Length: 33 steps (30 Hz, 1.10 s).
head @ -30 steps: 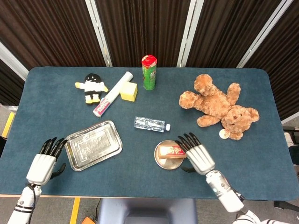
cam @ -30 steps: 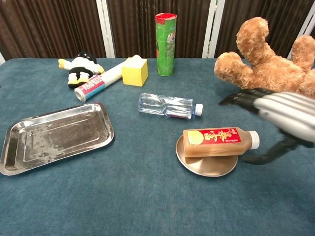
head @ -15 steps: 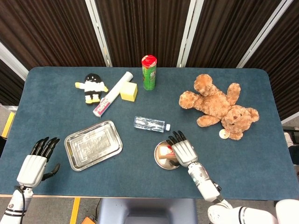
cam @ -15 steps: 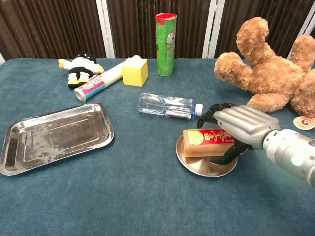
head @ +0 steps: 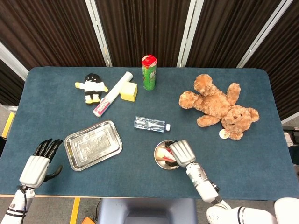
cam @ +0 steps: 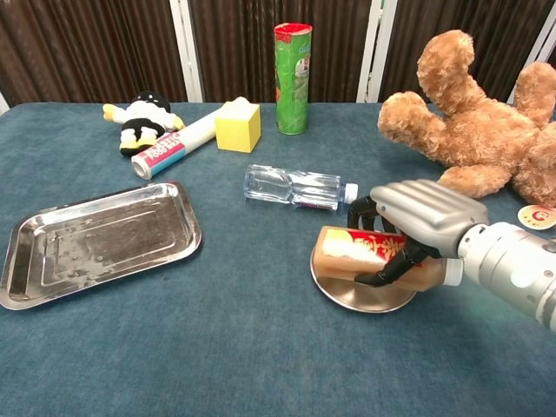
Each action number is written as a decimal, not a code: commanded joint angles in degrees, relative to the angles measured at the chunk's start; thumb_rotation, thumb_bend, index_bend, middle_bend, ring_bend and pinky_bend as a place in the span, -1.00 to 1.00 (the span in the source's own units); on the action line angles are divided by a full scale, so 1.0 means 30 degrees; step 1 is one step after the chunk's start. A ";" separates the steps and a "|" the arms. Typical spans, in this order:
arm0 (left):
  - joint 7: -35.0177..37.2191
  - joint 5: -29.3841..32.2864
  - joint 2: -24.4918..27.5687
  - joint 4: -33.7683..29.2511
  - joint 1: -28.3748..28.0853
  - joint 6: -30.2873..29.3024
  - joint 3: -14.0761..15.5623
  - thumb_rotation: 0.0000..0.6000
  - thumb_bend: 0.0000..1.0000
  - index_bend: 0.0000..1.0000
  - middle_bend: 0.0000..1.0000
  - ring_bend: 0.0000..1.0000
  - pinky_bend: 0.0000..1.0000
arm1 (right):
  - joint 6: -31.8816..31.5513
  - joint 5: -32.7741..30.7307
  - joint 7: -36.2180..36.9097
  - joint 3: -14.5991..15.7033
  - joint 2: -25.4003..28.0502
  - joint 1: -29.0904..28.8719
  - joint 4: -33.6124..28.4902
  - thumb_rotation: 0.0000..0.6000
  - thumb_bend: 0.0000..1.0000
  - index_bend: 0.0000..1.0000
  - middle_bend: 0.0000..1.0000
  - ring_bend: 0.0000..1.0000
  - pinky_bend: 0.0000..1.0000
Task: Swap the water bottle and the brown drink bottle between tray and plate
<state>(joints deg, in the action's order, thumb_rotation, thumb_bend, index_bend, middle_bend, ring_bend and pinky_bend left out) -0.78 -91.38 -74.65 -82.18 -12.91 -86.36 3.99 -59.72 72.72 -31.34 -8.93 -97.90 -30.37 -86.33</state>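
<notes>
The brown drink bottle lies on its side on the small round plate, its left end tipped up slightly. My right hand wraps over it, fingers on its far side and thumb on the near side, gripping it; in the head view that hand covers most of the bottle. The clear water bottle lies on the table just behind the plate, cap to the right. The steel tray sits bare at the left. My left hand hovers open left of the tray.
A teddy bear sprawls at the back right, with a small round tag beside it. A green snack can, a yellow block, a white tube and a black-and-white doll stand along the back.
My right hand has closed its fingers around the brown bottle, and the bottle has tipped and rolled a little on the plate. The left hand has shifted only slightly.
</notes>
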 commanded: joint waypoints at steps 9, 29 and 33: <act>-0.0406 0.0105 0.0168 -0.0398 0.0174 0.0347 -0.0317 1.00 -0.28 -1.00 -0.85 -0.97 -0.80 | 0.0971 0.1551 -0.0035 0.0851 -0.0474 -0.1330 -0.3737 1.00 -0.19 0.75 0.55 0.70 0.85; 0.1002 0.0197 0.1525 -0.1580 0.0357 0.1095 -0.0422 1.00 -0.28 -1.00 -0.85 -0.97 -0.80 | 0.3231 -0.3110 -0.2189 -0.0586 -0.4081 -0.3756 -0.0690 1.00 -0.29 -1.00 -0.74 -0.77 -0.21; 0.0973 0.0148 0.1659 -0.1789 0.0405 0.1211 -0.0410 1.00 -0.28 -1.00 -0.85 -0.96 -0.80 | 0.3229 -0.4098 -0.1749 -0.1066 -0.2384 -0.3724 -0.2056 1.00 -0.34 -1.00 -0.76 -0.81 -0.30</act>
<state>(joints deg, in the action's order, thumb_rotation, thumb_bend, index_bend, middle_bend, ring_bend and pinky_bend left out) 2.11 -90.91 -69.72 -87.49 -11.72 -82.77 2.75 -50.65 63.66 -37.39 -10.75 -108.84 -41.24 -89.39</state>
